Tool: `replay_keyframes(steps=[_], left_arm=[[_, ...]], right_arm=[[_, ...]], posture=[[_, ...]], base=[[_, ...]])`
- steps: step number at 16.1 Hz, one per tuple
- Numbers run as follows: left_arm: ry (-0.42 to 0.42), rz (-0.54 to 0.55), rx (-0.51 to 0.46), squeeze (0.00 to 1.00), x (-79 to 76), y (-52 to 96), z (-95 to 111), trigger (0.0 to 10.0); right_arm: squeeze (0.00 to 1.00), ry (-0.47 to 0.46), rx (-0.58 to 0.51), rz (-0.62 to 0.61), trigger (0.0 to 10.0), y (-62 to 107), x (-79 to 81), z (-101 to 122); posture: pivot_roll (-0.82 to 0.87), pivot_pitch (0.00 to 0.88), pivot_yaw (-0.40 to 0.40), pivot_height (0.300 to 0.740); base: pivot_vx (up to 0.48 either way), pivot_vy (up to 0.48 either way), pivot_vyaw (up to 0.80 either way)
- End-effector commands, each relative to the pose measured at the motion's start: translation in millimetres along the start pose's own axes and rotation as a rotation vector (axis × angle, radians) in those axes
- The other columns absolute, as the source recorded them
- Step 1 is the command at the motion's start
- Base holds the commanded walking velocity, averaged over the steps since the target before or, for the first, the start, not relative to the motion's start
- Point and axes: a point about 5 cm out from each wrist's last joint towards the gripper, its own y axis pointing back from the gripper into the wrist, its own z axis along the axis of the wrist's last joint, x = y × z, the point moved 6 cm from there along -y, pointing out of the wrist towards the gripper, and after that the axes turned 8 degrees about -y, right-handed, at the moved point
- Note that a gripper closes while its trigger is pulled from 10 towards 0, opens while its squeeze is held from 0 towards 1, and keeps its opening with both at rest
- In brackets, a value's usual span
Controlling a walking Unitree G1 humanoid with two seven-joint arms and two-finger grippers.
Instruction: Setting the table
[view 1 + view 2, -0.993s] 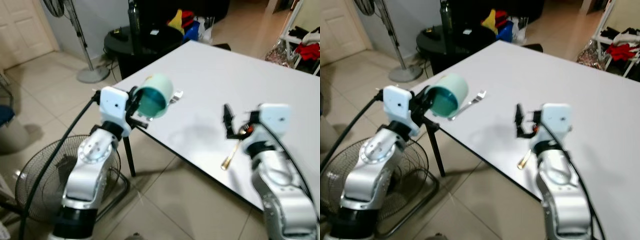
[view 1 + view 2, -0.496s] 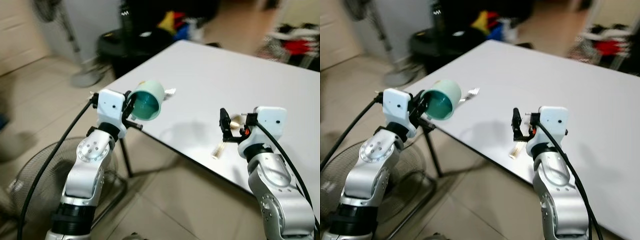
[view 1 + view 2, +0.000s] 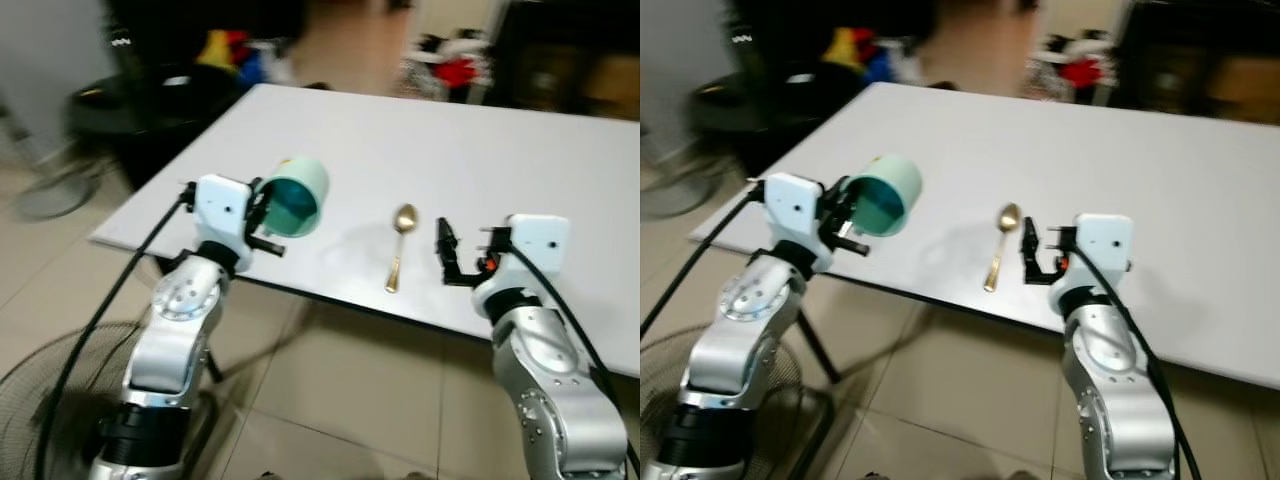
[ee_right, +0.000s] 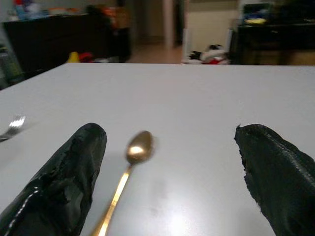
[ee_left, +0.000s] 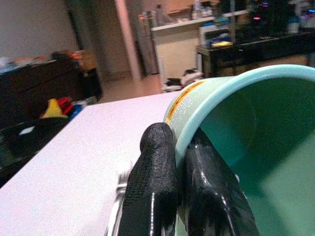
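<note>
Left gripper (image 3: 262, 214): fingers clamped on the rim of a teal cup (image 3: 297, 195), held tilted on its side above the near edge of the white table (image 3: 420, 140). Centre: gold spoon (image 3: 398, 243) on the table, long axis running from bowl, farther in, to handle at the near edge. Right gripper (image 3: 446, 252): jaws wide apart, just right of the spoon, the nearer arm to it. The wrist views add a fork (image 4: 14, 126) left of the spoon.

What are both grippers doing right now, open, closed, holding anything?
Left gripper: closed on the rim of the green cup, held tipped on its side.
Right gripper: open, holding nothing, near the gold spoon on the white table.
</note>
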Motion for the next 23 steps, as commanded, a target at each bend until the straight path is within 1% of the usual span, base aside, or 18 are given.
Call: replay_keyframes(steps=[1,9,10,11,12,16,18,22,23], left_arm=[[-0.007,-0.005,-0.02,0.0,-2.3,-2.1,6.2,10.0],[-0.007,-0.005,-0.02,0.0,-2.2,-2.5,5.9,10.0],[-0.033,0.003,-0.007,0.0,2.8,-1.4,3.5,10.0],[-0.045,0.012,0.002,0.0,6.1,0.0,1.5,10.0],[-0.041,0.015,0.004,0.0,7.3,1.0,0.9,10.0],[-0.031,0.028,0.007,0.0,11.3,3.5,0.4,10.0],[-0.02,0.028,-0.002,0.0,9.7,4.3,2.3,10.0],[-0.005,0.034,-0.002,0.0,8.6,4.4,3.3,10.0],[-0.015,0.034,0.008,0.0,9.2,3.9,1.8,10.0]], right_arm=[[0.0,0.001,-0.008,-0.018,10.0,0.5,-5.3,3.5],[0.0,-0.002,-0.006,-0.017,10.0,0.6,-4.9,3.3],[0.0,-0.028,0.009,0.063,10.0,0.3,12.0,1.5],[0.0,-0.035,0.019,0.114,10.0,0.4,21.7,0.3],[0.0,-0.029,0.028,0.136,10.0,0.5,25.2,-0.9],[0.0,0.004,0.038,0.199,10.0,0.2,33.3,-1.2],[0.0,-0.011,0.04,0.194,10.0,0.1,32.4,-1.6],[0.0,-0.006,0.044,0.203,10.0,-0.2,32.7,-1.8],[0.0,0.003,0.045,0.218,10.0,-0.2,35.0,-1.8]], posture=[[0.04,0.0,0.082,0.727],[0.04,0.0,0.082,0.727],[0.05,0.0,0.099,0.727],[0.05,0.0,0.098,0.727],[0.05,0.0,0.096,0.727],[0.06,0.0,0.09,0.727],[0.06,0.0,0.087,0.727],[0.06,0.0,0.085,0.727],[0.06,0.0,0.085,0.727]], base=[[0.0,0.319,-0.78],[0.0,0.322,-0.78],[0.0,0.0,0.0],[0.0,0.0,0.0],[0.0,0.0,0.0],[0.0,0.0,0.0],[0.0,0.0,0.0],[0.0,0.0,0.0],[0.0,0.0,0.0]])
